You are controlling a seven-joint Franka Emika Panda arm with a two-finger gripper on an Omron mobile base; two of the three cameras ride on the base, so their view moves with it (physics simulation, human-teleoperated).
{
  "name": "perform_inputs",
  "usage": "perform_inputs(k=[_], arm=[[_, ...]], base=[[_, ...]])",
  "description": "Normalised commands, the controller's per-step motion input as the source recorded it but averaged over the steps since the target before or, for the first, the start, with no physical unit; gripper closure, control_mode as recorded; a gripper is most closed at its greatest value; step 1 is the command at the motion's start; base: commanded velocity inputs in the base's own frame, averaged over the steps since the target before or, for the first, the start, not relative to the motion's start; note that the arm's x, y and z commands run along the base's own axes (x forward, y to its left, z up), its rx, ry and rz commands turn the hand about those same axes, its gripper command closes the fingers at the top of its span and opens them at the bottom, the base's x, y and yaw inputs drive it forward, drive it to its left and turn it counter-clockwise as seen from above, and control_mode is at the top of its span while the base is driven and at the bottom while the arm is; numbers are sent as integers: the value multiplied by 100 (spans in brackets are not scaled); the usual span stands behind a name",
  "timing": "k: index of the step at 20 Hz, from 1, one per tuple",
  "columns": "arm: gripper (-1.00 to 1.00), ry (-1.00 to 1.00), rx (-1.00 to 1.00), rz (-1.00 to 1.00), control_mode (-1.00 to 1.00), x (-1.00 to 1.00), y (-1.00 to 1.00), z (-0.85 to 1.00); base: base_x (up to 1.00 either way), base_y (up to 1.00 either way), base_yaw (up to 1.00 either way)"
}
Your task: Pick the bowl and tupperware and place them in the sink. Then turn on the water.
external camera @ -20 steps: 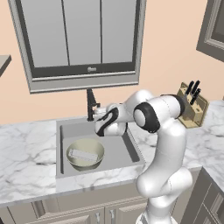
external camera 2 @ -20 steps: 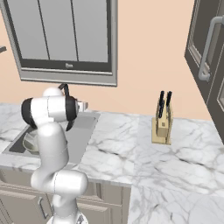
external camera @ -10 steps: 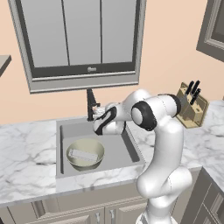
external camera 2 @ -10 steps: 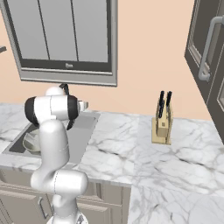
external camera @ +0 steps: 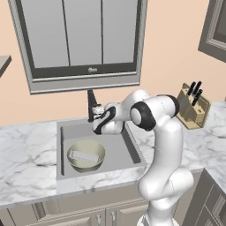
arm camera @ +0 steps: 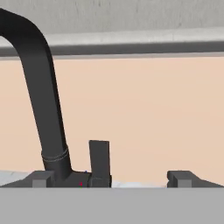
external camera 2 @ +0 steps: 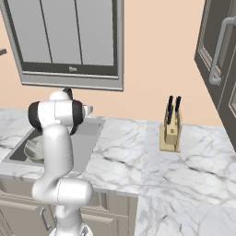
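I log: window-frame lettering, unreadable. Sink point(external camera: 128, 150) holds bowl point(external camera: 86, 156); tupperware point(external camera: 84, 156) lies inside bowl. My gripper point(arm camera: 111, 179), fingers spread and empty, faces the black faucet point(arm camera: 41, 105).

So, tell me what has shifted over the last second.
The open two-finger gripper has swung left, closer to the tall black faucet behind the grey metal sink, gripping nothing. The pale grey-green bowl, with the flat grey-white tupperware inside, stayed put in the basin.

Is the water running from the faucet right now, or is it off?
Off. No blue stream falls from the black faucet into the sink, and the open gripper faces its handle without touching it.
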Motion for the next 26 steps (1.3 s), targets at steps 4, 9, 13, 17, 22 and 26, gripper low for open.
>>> perform_inputs(k=[4,9,13,17,22,26], arm=[[-100,0,0,0,-100,16,4,0],[-100,-1,0,0,-100,16,0,0],[-100,-3,0,0,-100,11,0,-1],[-100,-2,0,0,-100,2,0,-14],[-100,-2,0,0,-100,1,0,-17],[-100,-3,0,0,-100,8,0,-2]], base=[[0,0,0],[0,0,0],[0,0,0],[0,0,0],[0,0,0],[0,0,0]])
